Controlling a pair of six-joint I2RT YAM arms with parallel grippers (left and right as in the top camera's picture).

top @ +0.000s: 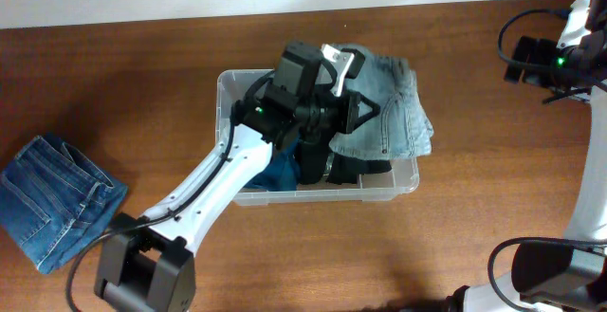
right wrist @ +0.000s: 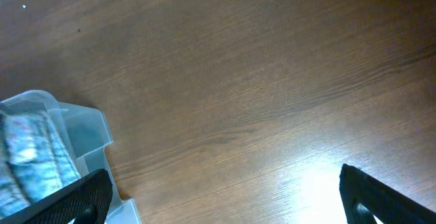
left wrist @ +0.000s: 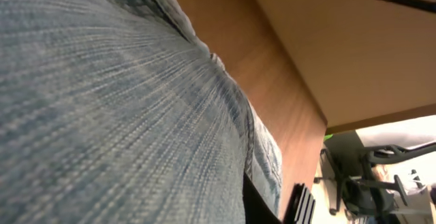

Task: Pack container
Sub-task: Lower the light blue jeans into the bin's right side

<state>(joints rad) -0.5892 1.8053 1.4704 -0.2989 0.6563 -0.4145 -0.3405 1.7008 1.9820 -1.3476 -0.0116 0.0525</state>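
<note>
Container (top: 379, 191) holds dark clothes (top: 346, 170); left gripper (top: 360, 113) clamps pale jeans (top: 398, 113) above it; right gripper (right wrist: 225, 200) gapes apart over bench (right wrist: 238, 81).

Overhead: high, straight down on brown wooden table (top: 142, 84), rectangular clear plastic bin (top: 228, 89) mid-frame.
Left wrist: lens almost against pale blue denim garment (left wrist: 102, 115), facing across table toward room.
Right wrist: tilted down on bare wood; bin corner lower left, shared with overhead.

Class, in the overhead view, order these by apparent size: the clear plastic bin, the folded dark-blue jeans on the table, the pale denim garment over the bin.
1. Clear rectangular plastic bin.
2-3. Folded dark-blue jeans and pale denim garment: similar; the left arm covers part of the pale one, so unranked.
</note>
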